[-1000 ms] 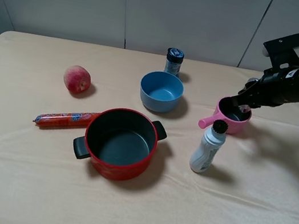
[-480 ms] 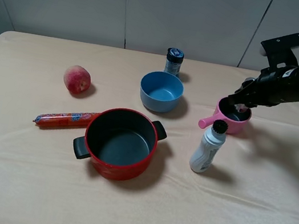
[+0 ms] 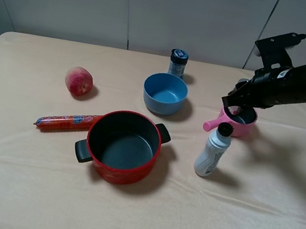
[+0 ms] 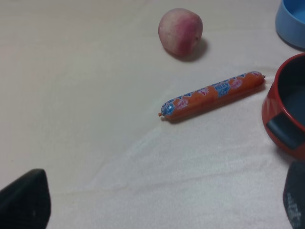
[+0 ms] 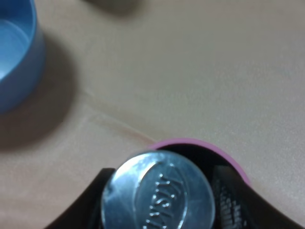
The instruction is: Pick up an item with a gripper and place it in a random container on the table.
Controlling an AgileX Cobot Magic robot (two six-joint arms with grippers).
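Left claw (image 4: 159, 204) idle, fingers spread, near the sausage (image 4: 212, 95) and red pot (image 4: 286, 138). The white bottle (image 3: 212, 154) stands just in front of the pink saucepan (image 3: 240, 130), so don't clip it. Right claw (image 3: 238, 104) is pinching the small bottle (image 5: 157, 193), silver cap showing between the jaws, held over the saucepan's mouth, off the table (image 3: 10, 184). I'd centre over the dark inside, lower, then release so it doesn't catch the rim. Versus a second ago: right arm has shifted left over the saucepan, everything else unmoved.
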